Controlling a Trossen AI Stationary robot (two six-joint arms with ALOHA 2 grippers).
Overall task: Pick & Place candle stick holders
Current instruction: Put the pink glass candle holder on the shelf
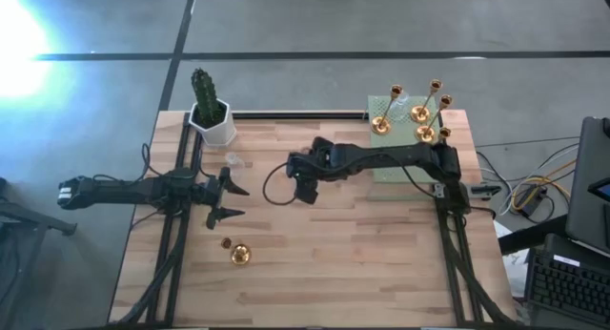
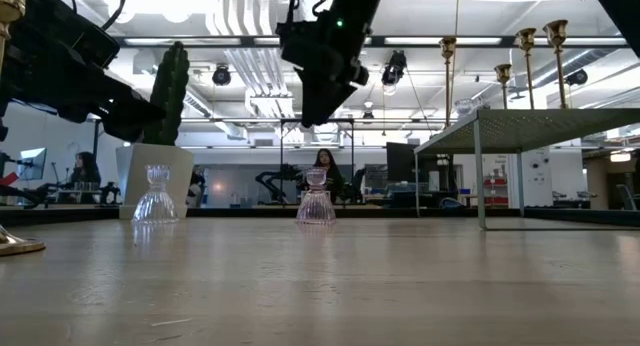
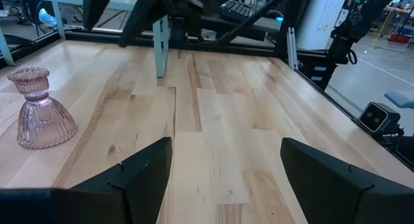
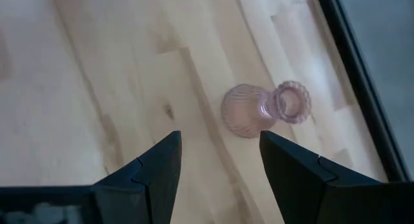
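A pink ribbed glass candle stick holder stands upright on its flared base on the table, also in the low view and the left wrist view. My right gripper hangs open above it, touching nothing, and hides it in the high view. A clear glass holder stands near the cactus pot. A gold holder stands on the table near the front left. Several gold holders stand on a green raised platform. My left gripper waits open at the left.
A white pot with a green cactus stands at the far left corner. The raised platform on thin legs takes up the far right. Black rails run along the table's left and right sides. Bare wood lies across the middle and the near right.
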